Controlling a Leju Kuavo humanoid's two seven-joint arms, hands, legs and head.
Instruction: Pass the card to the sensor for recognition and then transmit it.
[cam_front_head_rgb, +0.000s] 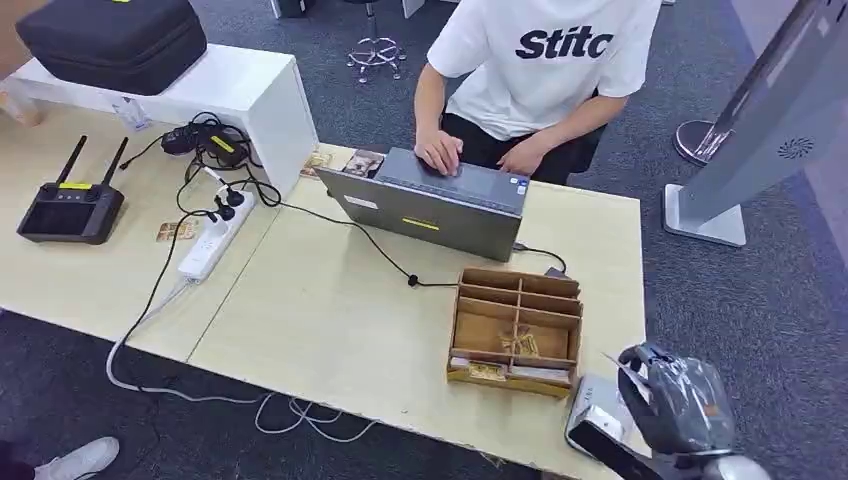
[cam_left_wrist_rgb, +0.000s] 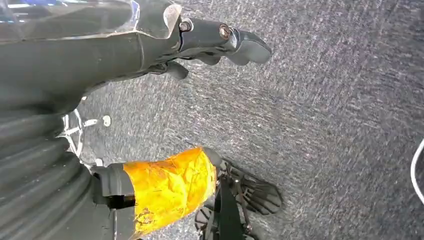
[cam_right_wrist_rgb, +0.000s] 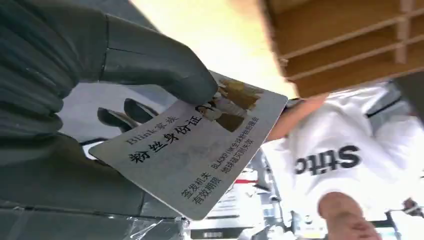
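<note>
Fingers (cam_right_wrist_rgb: 150, 70) of right hand (cam_front_head_rgb: 680, 400) pinch card (cam_right_wrist_rgb: 200, 155) (printed face showing).

Right hand (cam_front_head_rgb: 672, 400) hovers beside wooden organizer (cam_front_head_rgb: 515, 330) (person (cam_front_head_rgb: 530, 70) types on laptop (cam_front_head_rgb: 430, 205)).

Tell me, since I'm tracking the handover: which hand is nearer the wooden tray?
Right. The right hand holds the card just beside the tray; the left hand hangs over carpet.
</note>
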